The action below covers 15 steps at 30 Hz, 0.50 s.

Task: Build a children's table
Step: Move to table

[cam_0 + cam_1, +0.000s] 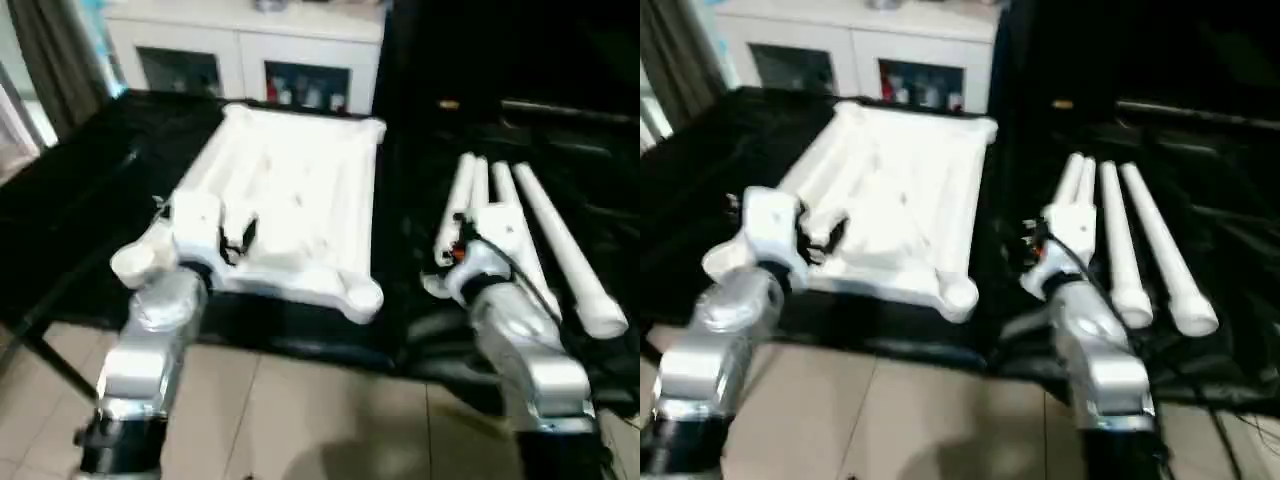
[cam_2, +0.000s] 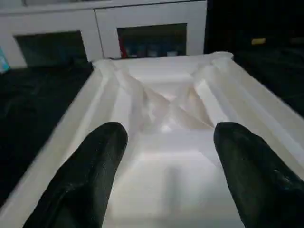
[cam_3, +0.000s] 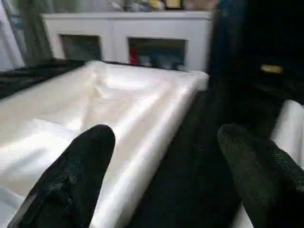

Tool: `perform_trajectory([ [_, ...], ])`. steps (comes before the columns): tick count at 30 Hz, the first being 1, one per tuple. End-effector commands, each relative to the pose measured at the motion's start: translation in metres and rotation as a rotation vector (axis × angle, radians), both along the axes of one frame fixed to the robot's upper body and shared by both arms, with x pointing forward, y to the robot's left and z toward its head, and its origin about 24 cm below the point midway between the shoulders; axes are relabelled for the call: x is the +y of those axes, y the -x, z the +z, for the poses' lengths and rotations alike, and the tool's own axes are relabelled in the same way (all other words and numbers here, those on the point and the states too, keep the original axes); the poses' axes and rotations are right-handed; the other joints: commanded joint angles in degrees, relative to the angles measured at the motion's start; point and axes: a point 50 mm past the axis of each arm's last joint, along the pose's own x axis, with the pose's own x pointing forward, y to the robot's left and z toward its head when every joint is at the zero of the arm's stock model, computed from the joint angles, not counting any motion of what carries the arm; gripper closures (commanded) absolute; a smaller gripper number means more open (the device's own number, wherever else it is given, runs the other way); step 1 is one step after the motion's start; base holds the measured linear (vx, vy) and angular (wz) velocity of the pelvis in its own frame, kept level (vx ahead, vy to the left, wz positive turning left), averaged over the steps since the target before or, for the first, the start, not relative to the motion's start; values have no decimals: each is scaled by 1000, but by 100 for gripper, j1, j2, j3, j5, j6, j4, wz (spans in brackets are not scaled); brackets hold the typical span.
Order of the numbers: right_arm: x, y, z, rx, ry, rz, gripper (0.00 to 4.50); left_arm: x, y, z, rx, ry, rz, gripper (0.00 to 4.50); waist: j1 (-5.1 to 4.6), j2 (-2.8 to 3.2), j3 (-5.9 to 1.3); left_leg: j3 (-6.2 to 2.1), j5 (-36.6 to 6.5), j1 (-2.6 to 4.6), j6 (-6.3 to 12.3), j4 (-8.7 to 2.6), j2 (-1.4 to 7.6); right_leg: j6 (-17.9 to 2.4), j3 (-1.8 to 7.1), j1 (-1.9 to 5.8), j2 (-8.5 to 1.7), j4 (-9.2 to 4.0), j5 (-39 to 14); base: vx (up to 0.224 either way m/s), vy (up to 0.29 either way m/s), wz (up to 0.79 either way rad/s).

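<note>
Table top (image 1: 290, 200) lies ribs-up on the black cloth, legs (image 1: 540, 240) just to its right. Both grippers, left (image 2: 166, 156) and right (image 3: 161, 161), hang spread and empty. Judged best: the right takes one leg mid-length, keeping it level toward the near corner socket (image 1: 362, 297).

Room's pretty plain: a low tabletop (image 1: 90, 190) draped in black cloth, with a thin black leg (image 1: 50, 360) angling down to the floor. The floor (image 1: 300, 420) is pale beige tile with thin grout lines. Against the back wall sits a white cabinet (image 1: 245, 45) with glass doors, some colourful stuff blurred behind the panes. A greyish curtain (image 1: 55, 50) hangs at the far left, daylight beside it.
</note>
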Motion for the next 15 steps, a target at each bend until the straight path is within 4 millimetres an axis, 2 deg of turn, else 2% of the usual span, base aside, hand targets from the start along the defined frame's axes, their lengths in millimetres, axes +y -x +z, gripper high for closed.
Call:
perform_trajectory([
  [1, -13, 2, 0, 5, 11, -49, 58, -11, 0, -9, 37, -1, -49, 100, -279, 152, -320, -693, -31, 802, 2473, -681, 908, 420, 74, -764, -239, 295, 124, 140, 11, 5],
  [2, -12, 3, 0, 3, 11, -49, 58, -9, -1, -9, 38, -2, -50, 100, -295, 80, -305, -590, 30, 712, 2524, -704, 840, 423, 123, -737, -271, 215, 303, 113, -14, -3],
  [3, -12, 3, 0, 3, 11, -49, 58, -9, -1, -9, 38, -3, -50, 100, -284, 15, -327, -493, 53, 684, 2433, -667, 704, 337, 179, -706, -322, 38, 523, 176, -67, 1],
  [4, -11, 3, 0, 4, 9, -49, 58, -7, -2, -7, 37, -5, -52, 100, -90, -397, -345, 155, -591, -41, 1606, -56, -220, -244, 805, 130, -666, -859, 134, 115, -68, 2],
  [5, -10, 4, -2, 7, 6, -49, 58, -6, -3, -5, 32, -10, -52, 100, 34, -429, -369, 154, -673, -265, 1391, 336, -316, -429, 1128, 445, -998, -1005, -397, 127, -90, 6],
  [6, -10, 4, -2, 8, 5, -49, 58, -5, -3, -5, 31, -11, -52, 100, 63, -383, -398, 22, -395, -454, 1144, 508, -192, -635, 1175, 622, -1164, -957, -654, 132, -79, -6],
  [7, -7, 4, -4, 14, 0, -46, 58, -3, -5, -3, 23, -14, -49, 100, 51, -316, -346, -43, 292, -684, 475, 606, -158, -824, 898, 610, -972, -870, -321, 132, -79, -6],
  [8, -5, 5, -6, 19, -1, -41, 58, -1, -6, -1, 17, -14, -47, 100, 60, -258, -332, -69, 464, -672, 353, 524, -92, -1029, 804, 576, -954, -904, -278, 129, -48, -15],
  [9, -3, 5, -8, 27, 5, -35, 58, 0, -6, -1, 13, -15, -42, 100, 62, -196, -302, -74, 604, -644, 307, 395, -31, -1190, 707, 512, -892, -961, -384, 118, -4, -4],
  [10, -1, 7, -11, 34, 17, -26, 58, 1, -6, -3, 14, -13, -37, 100, 37, 126, -299, -59, 681, -370, 421, -226, 243, -1149, 333, 393, -612, -1048, -929, 118, -4, -4],
  [11, 0, 7, -11, 34, 17, -25, 58, 1, -6, -3, 15, -13, -37, 100, -8, 261, -284, -131, 391, -217, 394, -494, 371, -858, 133, 362, -358, -954, -886, 151, 70, -5],
  [12, 0, 7, -10, 32, 17, -21, 58, 0, -5, -4, 16, -12, -38, 100, -184, 344, -231, -392, -148, -103, 580, -682, 554, -605, -46, 202, -13, -564, -768, 190, 99, -9],
  [13, 0, 7, -9, 29, 14, -19, 58, -2, -4, -5, 18, -9, -40, 100, -410, 360, -431, -874, -468, 708, 1321, -677, 903, -238, -60, -452, 25, 84, -661, 190, 99, -9],
  [14, 0, 6, -9, 27, 11, -20, 58, -4, -4, -5, 20, -7, -44, 100, -371, 331, -408, -899, -283, 684, 1909, -604, 958, 152, 37, -614, -86, 292, -363, 164, 54, 5],
  [15, -1, 5, -9, 29, 6, -26, 58, -7, -3, -6, 20, -3, -56, 100, -347, 342, -389, -851, -122, 657, 2094, -588, 944, 332, 61, -697, -123, 353, -224, 119, 26, 11],
])
